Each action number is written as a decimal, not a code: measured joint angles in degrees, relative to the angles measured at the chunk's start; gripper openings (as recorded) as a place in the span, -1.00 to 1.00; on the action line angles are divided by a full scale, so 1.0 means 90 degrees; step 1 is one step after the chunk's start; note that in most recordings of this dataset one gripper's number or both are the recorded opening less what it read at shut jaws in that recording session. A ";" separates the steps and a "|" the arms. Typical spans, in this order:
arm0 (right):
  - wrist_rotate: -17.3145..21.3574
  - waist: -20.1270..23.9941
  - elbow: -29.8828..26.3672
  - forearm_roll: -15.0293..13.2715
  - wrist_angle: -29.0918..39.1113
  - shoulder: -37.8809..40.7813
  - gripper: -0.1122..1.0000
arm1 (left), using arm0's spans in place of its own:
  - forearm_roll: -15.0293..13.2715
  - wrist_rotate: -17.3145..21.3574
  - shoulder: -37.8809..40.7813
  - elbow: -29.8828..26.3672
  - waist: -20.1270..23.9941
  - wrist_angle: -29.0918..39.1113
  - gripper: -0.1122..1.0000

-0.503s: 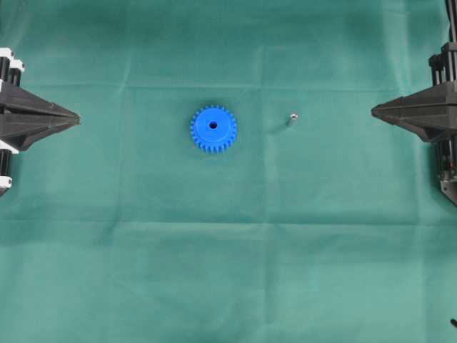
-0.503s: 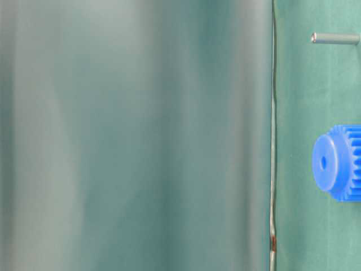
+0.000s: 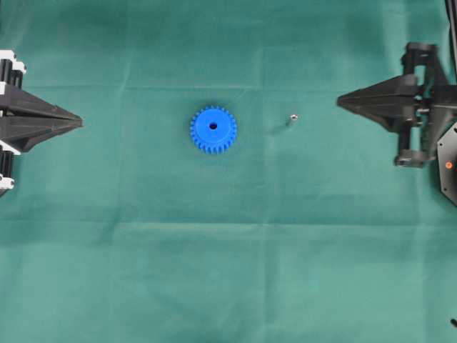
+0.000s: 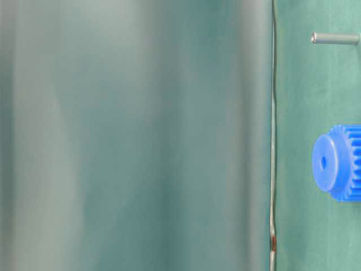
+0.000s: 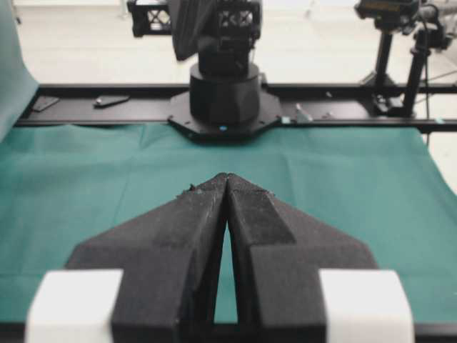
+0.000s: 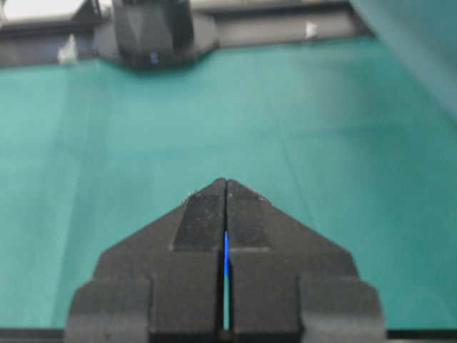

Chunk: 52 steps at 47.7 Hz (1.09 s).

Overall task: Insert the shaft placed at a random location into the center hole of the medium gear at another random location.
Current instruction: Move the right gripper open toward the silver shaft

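The blue medium gear lies flat near the middle of the green cloth, its dark center hole facing up. The small silvery shaft stands to its right, apart from it. In the table-level view, which is turned on its side, the gear, its hole and the shaft show at the right edge. My left gripper is shut and empty at the left edge. My right gripper is shut and empty, right of the shaft. A blue sliver of the gear shows through the slit between the right fingers.
The green cloth covers the whole table. The opposite arm's black base stands at the cloth's far edge in the left wrist view. A blurred green backdrop fills most of the table-level view.
My right gripper has moved left toward the shaft, and more of its arm has come into the overhead view. The left gripper, gear and shaft have stayed put.
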 measured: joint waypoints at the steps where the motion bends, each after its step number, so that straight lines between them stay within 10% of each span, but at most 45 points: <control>1: -0.0010 -0.0020 0.0000 0.0000 -0.0029 0.0107 -0.77 | 0.0000 0.0000 0.0010 0.0000 0.0000 0.0000 -0.79; 7: -0.0010 -0.0049 -0.0010 0.0010 -0.0176 0.0674 -0.50 | -0.0010 0.0000 0.0000 0.0010 0.0000 0.0020 -0.79; 19: -0.0010 -0.0127 -0.0166 0.0010 -0.0605 0.2100 0.67 | 0.0000 0.0000 0.0000 0.0000 -0.0010 0.0049 -0.79; 52: -0.0010 -0.0605 -0.0205 0.0029 -0.2080 0.4600 0.59 | 0.0000 0.0020 0.0020 0.0000 0.0000 0.0098 -0.79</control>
